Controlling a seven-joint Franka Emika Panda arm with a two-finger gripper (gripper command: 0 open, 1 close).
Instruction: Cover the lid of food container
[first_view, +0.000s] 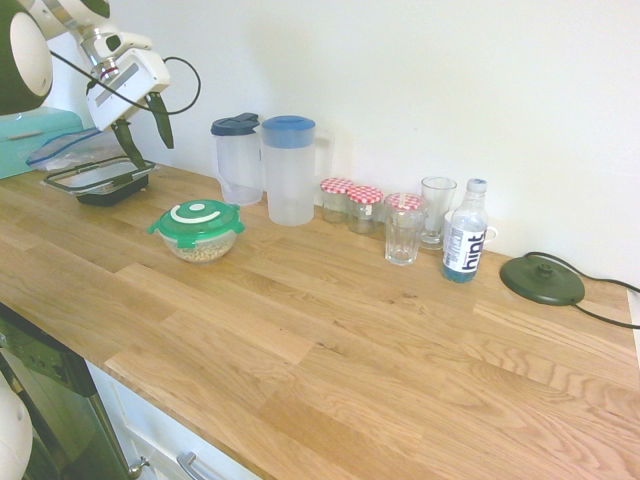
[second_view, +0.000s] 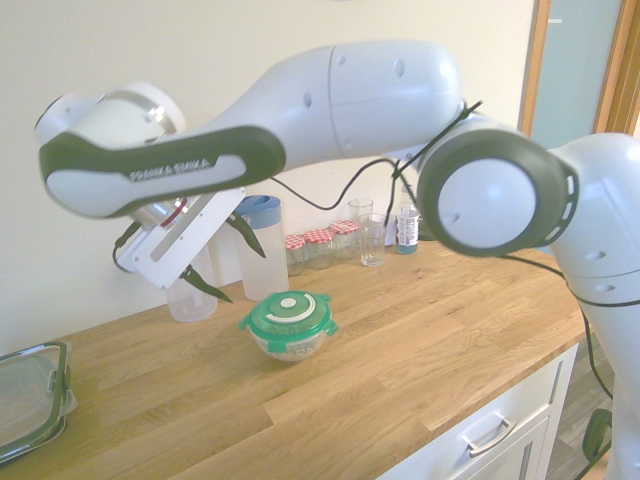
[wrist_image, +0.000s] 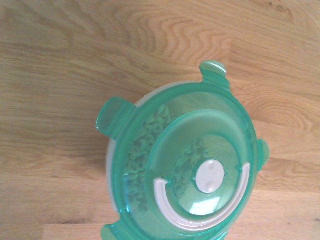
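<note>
The green lid (first_view: 197, 217) (second_view: 290, 312) lies flat on top of the food container (first_view: 200, 248) (second_view: 288, 346), a small clear bowl of beige grain on the wooden counter. In the wrist view the lid (wrist_image: 190, 160) fills the lower middle, its clip tabs sticking outward and the food showing through it. My gripper (first_view: 155, 156) (second_view: 248, 278) hangs above the container, off to its side, open with nothing between its fingers and not touching the lid.
A rectangular black-rimmed clear container (first_view: 100, 178) (second_view: 25, 400) sits behind the gripper. Along the wall stand two pitchers (first_view: 288, 170), three checked-lid jars (first_view: 364, 207), two glasses (first_view: 403, 228), a water bottle (first_view: 464, 232) and a black disc with a cord (first_view: 542, 278).
</note>
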